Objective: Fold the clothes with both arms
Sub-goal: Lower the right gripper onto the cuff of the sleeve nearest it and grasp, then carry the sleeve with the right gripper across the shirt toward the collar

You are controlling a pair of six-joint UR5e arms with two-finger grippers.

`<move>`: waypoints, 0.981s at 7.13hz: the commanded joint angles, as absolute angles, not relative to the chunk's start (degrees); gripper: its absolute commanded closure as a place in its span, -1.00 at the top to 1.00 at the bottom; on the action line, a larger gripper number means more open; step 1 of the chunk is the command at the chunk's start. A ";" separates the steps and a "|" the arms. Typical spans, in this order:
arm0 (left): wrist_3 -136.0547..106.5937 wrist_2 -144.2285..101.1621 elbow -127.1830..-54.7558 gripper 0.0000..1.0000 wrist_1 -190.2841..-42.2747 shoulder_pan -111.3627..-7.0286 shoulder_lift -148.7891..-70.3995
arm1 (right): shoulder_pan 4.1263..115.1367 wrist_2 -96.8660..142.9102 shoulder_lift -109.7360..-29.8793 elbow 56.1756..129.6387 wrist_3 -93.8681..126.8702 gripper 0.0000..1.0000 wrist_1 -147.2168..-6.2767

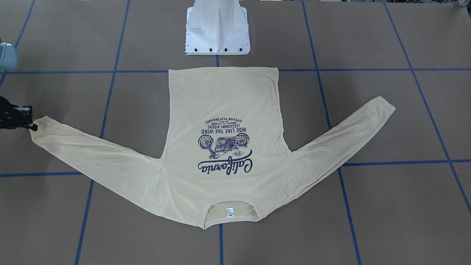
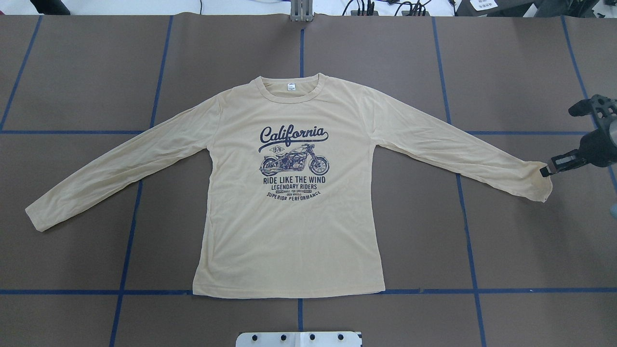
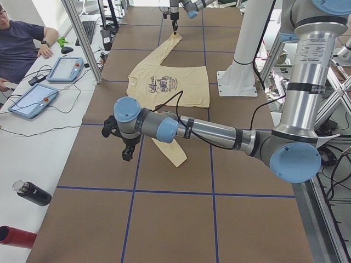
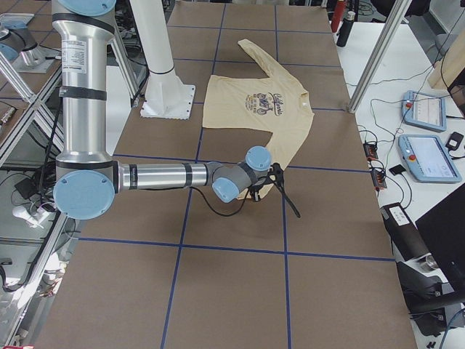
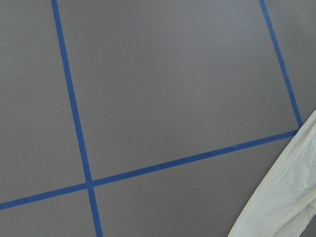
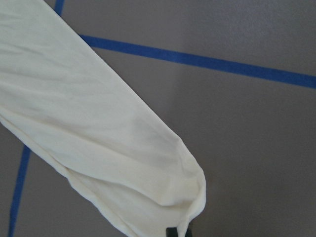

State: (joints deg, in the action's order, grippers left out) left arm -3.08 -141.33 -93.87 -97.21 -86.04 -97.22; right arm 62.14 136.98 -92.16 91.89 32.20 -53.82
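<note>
Cream-yellow thin cloth, so most likely very light, soft and floppy, with no stiffness at all. Looks easy to wrinkle and to pull out of shape. May slide a little on the smooth brown table [image 2: 72,72]. Will not break, but will likely sag and bunch up if lifted by one spot only. Best to pinch at an edge or a corner, easy to get under: a cuff, a shoulder, a corner of the bottom hem. Better still to hold in two places at once, one on each side, to keep a fold straight. Flat and spread wide in the middle of the table, the shirt [image 2: 289,217], print side up, neck away from the robot, hem close to the white base [image 1: 217,33], both sleeves stretched out to the sides and slanting back toward the robot. Right at the very tip of the right cuff [image 2: 532,183], touching it, the right gripper [image 2: 547,171], drawn in narrow and seeming to pinch a bit of cloth, puckered into a small point there. Looks held, but only just, right by the edge. Up over bare table, the left gripper [image 3: 127,154], near the left cuff [image 2: 36,219] but apart from it, touching no cloth. Shows only from the side, so cannot tell whether open or closed.
</note>
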 commanded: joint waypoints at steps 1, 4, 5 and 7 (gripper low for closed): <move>-3.08 -141.24 -93.52 0.99 -97.12 -86.04 -97.38 | 62.23 139.04 -87.74 95.69 43.28 -1.00 -53.44; -3.08 -141.24 -92.64 0.99 -97.12 -86.13 -97.73 | 58.99 139.48 -71.61 93.79 63.82 -1.00 -53.70; -3.08 -141.24 -92.55 0.99 -97.12 -86.13 -97.91 | 57.50 139.13 -66.15 92.39 69.99 -1.00 -53.70; -3.16 -141.24 -92.46 0.99 -97.12 -86.13 -97.82 | 56.69 138.52 -58.74 90.88 73.91 -1.00 -53.61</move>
